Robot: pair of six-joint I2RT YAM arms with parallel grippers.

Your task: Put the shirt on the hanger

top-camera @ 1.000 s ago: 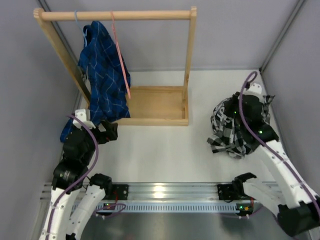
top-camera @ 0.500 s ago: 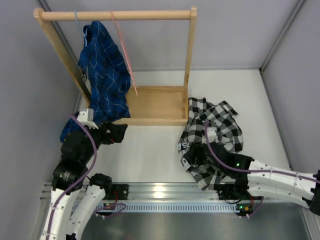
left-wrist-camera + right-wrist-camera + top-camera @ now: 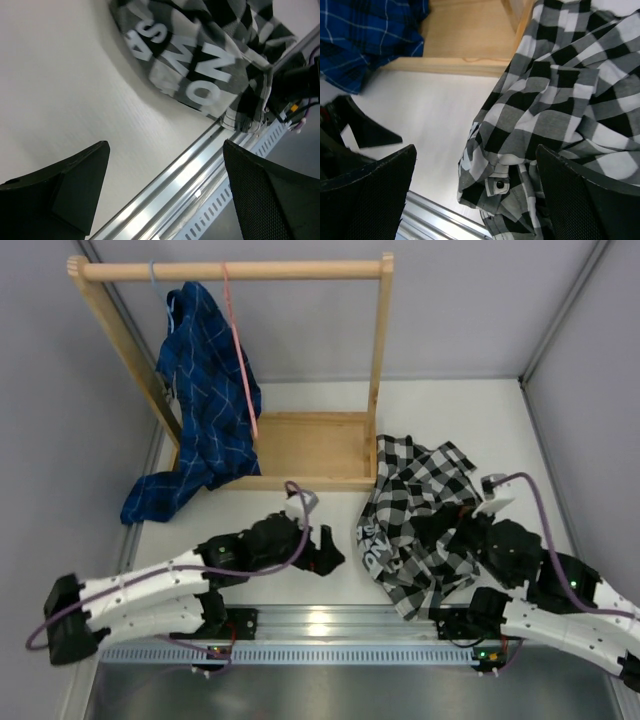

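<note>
the shirt (image 3: 420,510) lies crumpled right of centre, the hanger (image 3: 241,360) hangs on the rack (image 3: 378,360) at upper left, and the left gripper (image 3: 165,145) and right gripper (image 3: 475,147) both gape wide, gripping nothing.

shirt (image 3: 195,55) cropped by top edge in my left wrist view, lettering blurred, right wrist view cuts it at right and bottom, hanger (image 3: 238,350) shows one thin wire only, hook too fine to tell, my right claw (image 3: 458,533) tips indistinct against dark checks
</note>
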